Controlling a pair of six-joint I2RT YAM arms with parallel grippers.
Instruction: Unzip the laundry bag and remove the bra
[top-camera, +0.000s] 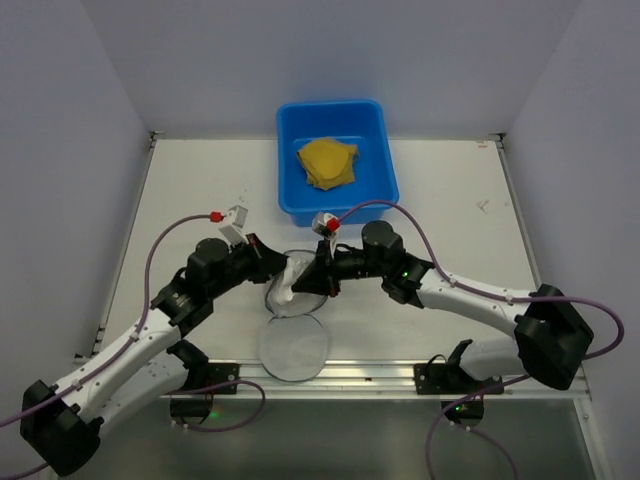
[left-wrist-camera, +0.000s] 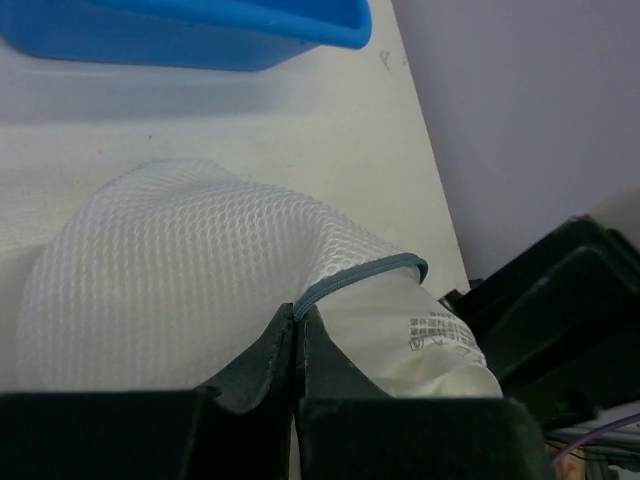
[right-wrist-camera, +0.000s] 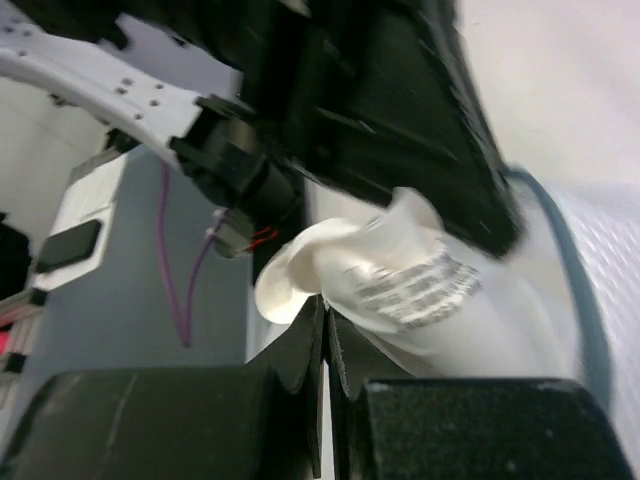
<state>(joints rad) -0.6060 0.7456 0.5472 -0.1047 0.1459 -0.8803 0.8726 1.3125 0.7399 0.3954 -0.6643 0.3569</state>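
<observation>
The laundry bag (top-camera: 291, 287), white mesh with a grey-blue zip rim, is held up between both arms at mid-table. Its round end panel (top-camera: 293, 348) lies flat toward the near edge. My left gripper (left-wrist-camera: 296, 318) is shut on the zip rim of the bag (left-wrist-camera: 180, 270). From the other side, my right gripper (right-wrist-camera: 326, 305) is shut on the bag's white printed care label (right-wrist-camera: 400, 285). In the top view the left gripper (top-camera: 274, 268) and right gripper (top-camera: 313, 272) almost meet at the bag. The mustard-yellow bra (top-camera: 327, 162) lies in the blue tub (top-camera: 290, 200), apart from the bag.
The blue tub (left-wrist-camera: 200, 30) stands at the back of the table, just beyond the bag. The right arm's black body (left-wrist-camera: 560, 300) crowds the left gripper's right side. Grey walls close in left, right and behind.
</observation>
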